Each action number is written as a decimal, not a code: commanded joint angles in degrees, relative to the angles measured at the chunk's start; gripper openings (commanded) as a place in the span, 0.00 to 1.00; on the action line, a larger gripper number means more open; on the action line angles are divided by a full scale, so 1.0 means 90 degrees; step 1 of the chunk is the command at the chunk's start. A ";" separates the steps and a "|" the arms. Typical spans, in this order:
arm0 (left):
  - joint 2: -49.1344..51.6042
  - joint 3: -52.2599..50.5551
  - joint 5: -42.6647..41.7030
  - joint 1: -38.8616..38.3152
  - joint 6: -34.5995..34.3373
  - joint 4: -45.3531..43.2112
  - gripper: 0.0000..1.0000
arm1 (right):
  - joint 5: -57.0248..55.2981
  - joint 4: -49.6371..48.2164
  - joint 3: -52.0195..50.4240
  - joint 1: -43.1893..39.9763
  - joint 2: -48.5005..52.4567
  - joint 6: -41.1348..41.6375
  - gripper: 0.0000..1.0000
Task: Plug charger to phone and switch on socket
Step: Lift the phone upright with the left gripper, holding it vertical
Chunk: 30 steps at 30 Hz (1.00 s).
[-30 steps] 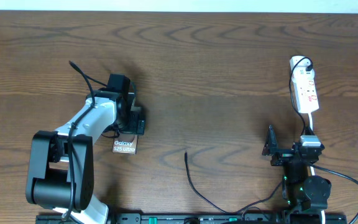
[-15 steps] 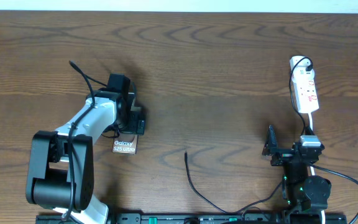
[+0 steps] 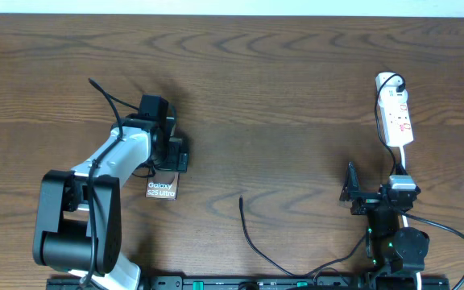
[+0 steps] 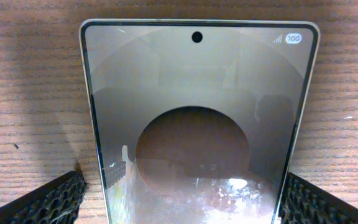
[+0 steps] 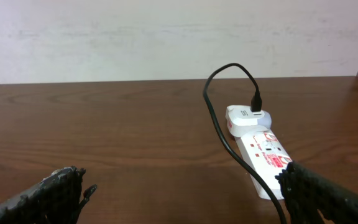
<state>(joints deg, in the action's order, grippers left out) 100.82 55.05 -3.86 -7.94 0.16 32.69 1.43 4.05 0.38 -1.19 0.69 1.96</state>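
- Evidently the left gripper [image 4: 188, 202] straddled the phone [image 4: 197, 124], spread wide outside both long edges, clamping nothing.
- Well right of the phone lay the socket [image 3: 395, 117], its length running fore-and-aft like the phone's.
- Just short of the socket, the right gripper [image 5: 191, 193] hung released, empty.
- Right of the phone, the charger tip [image 3: 241, 199] lay loose, nearer the left gripper.
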 commanded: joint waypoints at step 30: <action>0.0216 -0.0301 -0.0185 0.0015 -0.0029 0.0073 0.99 | -0.0049 0.0029 -0.0007 0.0044 0.0007 0.0039 0.99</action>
<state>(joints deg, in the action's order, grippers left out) 100.71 54.83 -3.88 -7.94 0.19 32.60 1.43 4.05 0.38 -1.19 0.69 1.96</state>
